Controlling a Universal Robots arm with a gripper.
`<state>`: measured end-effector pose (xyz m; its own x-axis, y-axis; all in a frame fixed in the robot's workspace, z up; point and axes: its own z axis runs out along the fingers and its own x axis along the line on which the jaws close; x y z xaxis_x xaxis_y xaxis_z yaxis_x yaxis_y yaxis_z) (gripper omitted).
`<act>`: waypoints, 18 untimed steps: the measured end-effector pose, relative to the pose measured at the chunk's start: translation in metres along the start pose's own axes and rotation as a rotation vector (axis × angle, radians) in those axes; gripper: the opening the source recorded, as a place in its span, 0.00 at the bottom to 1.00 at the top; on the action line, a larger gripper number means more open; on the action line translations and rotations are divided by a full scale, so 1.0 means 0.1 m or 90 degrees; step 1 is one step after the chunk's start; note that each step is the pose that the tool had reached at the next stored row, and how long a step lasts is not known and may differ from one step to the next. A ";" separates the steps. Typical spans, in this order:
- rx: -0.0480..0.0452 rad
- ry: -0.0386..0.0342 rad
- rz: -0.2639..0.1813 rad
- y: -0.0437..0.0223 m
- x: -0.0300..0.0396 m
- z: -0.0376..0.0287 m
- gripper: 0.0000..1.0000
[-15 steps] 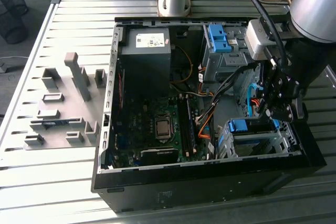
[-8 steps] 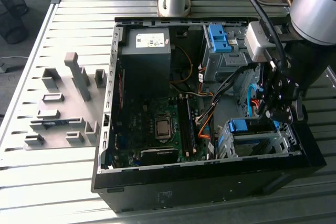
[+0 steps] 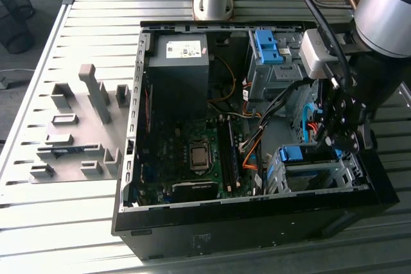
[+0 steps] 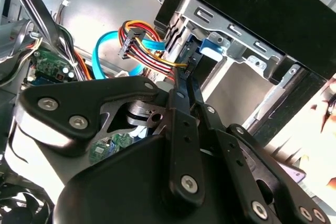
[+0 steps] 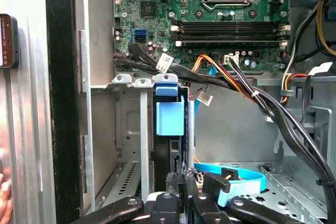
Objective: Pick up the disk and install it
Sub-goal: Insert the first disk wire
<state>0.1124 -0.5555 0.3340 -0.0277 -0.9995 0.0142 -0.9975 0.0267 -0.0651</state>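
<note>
The disk (image 3: 302, 154) sits in the drive cage (image 3: 321, 172) at the front corner of the open computer case, on the exterior view's right, with its blue rail facing up. In the first wrist view the disk (image 5: 169, 116) is edge-on between the cage's metal walls, its blue handle toward the motherboard. My gripper (image 3: 332, 138) hangs just above that cage. Its black fingers (image 4: 185, 85) come together at the tips, shut, right at the disk's near end (image 5: 176, 156). I cannot tell whether they touch it.
A dark grey power supply (image 3: 178, 62) fills the case's far left. A blue bracket (image 3: 266, 45) sits in the upper cage. Cable bundles (image 5: 247, 90) and a blue data cable (image 5: 239, 176) run beside the cage. Grey fixture blocks (image 3: 77, 133) stand on the table. A hand (image 5: 4, 198) is near the case edge.
</note>
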 end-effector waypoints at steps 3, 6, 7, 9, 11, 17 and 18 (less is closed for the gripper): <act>0.0002 -0.0002 -0.004 0.000 0.004 0.000 0.16; 0.0002 -0.0002 -0.004 0.001 0.004 0.006 0.16; 0.0002 -0.0003 -0.004 0.001 0.004 0.009 0.16; 0.0002 -0.0001 -0.004 0.002 0.004 0.013 0.16; 0.0002 -0.0002 -0.004 0.002 0.004 0.022 0.16; 0.0002 0.0001 -0.004 0.005 0.004 0.057 0.16; 0.0001 0.0001 -0.004 0.005 0.004 0.058 0.16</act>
<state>0.1123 -0.5560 0.3282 -0.0214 -0.9997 0.0147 -0.9977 0.0204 -0.0653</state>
